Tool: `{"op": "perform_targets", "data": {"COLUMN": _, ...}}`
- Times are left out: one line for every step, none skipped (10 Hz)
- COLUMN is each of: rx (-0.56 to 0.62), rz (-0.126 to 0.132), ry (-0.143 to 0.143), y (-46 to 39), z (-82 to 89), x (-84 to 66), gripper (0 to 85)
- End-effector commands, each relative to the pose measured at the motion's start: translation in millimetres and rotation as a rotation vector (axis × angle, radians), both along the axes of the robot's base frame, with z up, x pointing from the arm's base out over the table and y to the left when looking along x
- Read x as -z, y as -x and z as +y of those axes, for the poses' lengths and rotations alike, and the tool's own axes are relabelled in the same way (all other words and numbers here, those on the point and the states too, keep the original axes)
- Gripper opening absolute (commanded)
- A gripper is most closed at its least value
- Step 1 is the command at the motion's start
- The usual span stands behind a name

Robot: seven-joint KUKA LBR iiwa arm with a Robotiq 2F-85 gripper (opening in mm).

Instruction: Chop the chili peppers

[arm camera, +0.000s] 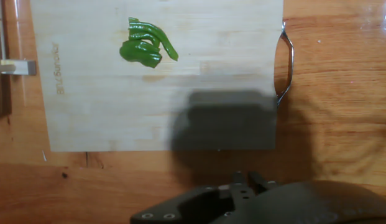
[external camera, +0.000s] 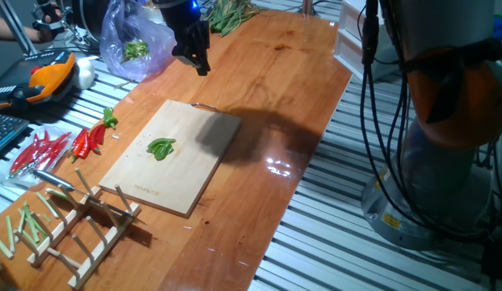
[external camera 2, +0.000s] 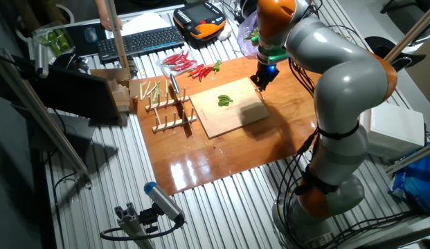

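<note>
The green chili peppers (external camera: 160, 148) lie as a small curled bunch near the middle of the pale wooden cutting board (external camera: 178, 182). They show in the other fixed view (external camera 2: 225, 100) and at the top of the hand view (arm camera: 146, 46). My gripper (external camera: 202, 66) hangs above the table past the board's handle end, well clear of the chilies and the board (external camera 2: 232, 119). It casts a dark shadow on the board (arm camera: 93, 118). Its fingertips (arm camera: 248, 179) sit close together at the bottom of the hand view, still slightly open and closing, with nothing between them. The gripper (external camera 2: 262, 81) holds no tool.
Red chilies (external camera: 81, 144) lie left of the board. A wooden rack (external camera: 85, 222) with a metal blade (external camera 2: 174, 84) stands at the board's near end, beside pale green stalks (external camera: 12, 230). A plastic bag (external camera: 133, 40) and a keyboard (external camera 2: 142, 41) are further off.
</note>
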State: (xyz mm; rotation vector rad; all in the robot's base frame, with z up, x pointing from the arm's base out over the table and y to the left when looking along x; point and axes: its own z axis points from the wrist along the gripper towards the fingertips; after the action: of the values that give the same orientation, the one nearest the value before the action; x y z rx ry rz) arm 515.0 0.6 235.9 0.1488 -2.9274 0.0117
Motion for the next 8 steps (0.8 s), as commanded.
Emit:
{"op": "perform_targets", "data": {"rx": -0.001, "rz": 0.000, "ry": -0.002, "y": 0.1, "z": 0.0, "x": 0.0, "gripper": 0.0}}
{"op": "perform_targets", "data": {"rx": 0.003, "rz": 0.000, "ry": -0.002, "y": 0.0, "z": -0.1, "x": -0.1, "gripper": 0.0}}
{"op": "perform_targets", "data": {"rx": 0.011, "rz": -0.002, "ry": -0.001, "y": 0.0, "z": -0.2, "x": -0.1, "gripper": 0.0}}
{"op": "perform_targets", "data": {"rx": 0.017, "rz": -0.003, "ry": -0.001, "y": 0.0, "z": -0.2, "x": -0.1, "gripper": 0.0}}
{"op": "perform_targets", "data": {"rx": 0.031, "rz": -0.062, "ry": 0.000, "y": 0.0, "z": -0.2, "x": -0.1, "gripper": 0.0}}
{"op": "perform_targets", "data": {"rx": 0.094, "rz": -0.174, "ry": -0.005, "y": 0.0, "z": -0.2, "x": -0.1, "gripper": 0.0}}
{"op": "perform_targets", "data": {"rx": 0.092, "rz": -0.182, "ry": 0.059, "y": 0.0, "z": -0.2, "x": -0.1, "gripper": 0.0}}
{"op": "perform_targets", "data": {"rx": 0.083, "rz": -0.164, "ry": 0.046, "y": 0.0, "z": -0.2, "x": -0.1, "gripper": 0.0}}
